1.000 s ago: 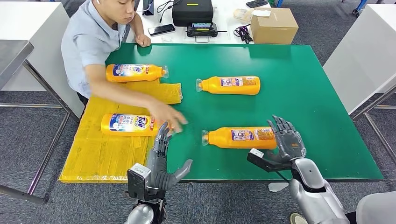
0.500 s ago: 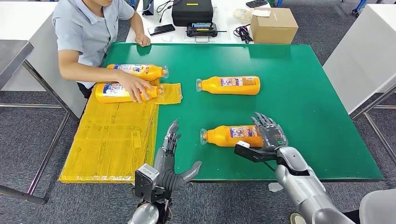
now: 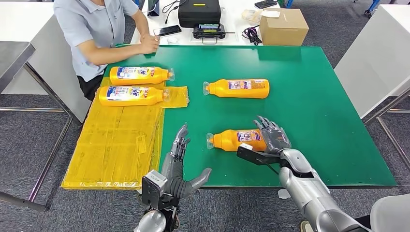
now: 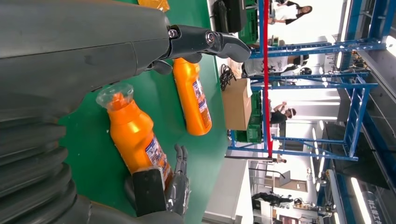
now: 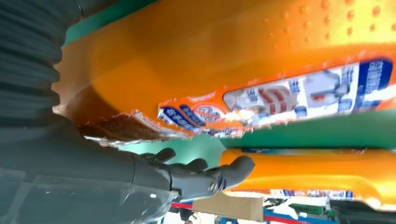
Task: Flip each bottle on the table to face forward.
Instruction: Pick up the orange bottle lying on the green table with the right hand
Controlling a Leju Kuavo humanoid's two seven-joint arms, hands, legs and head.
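The near bottle (image 3: 238, 139) lies on its side on the green table (image 3: 319, 101), long axis running left–right across the robot's front, clear cap toward the left hand (image 3: 180, 170) and base end under the right hand (image 3: 273, 137). The right hand is plainly the nearer: in the head view its fingers drape over the base end, thumb on the near side, and the right wrist view has the orange body and torn label close against the palm. Whether the fingers have closed firmly cannot be told; they appear to rest on the bottle rather than clamp it. The right forearm comes in from below right, wrist angled in toward the bottle. The left hand hovers at the table's near edge, apart from the cap, fingers spread and thumb out, holding nothing. A second bottle (image 3: 237, 88) lies parallel further back, also with its small label up. Two bottles showing blue front labels — the back one (image 3: 139, 75) and the front one (image 3: 130, 95) — rest at the far left on yellow sheeting (image 3: 116, 145), beside a seated person (image 3: 99, 29). Judgement: the near bottle wants a roll about its long axis, and the right hand is placed for it.
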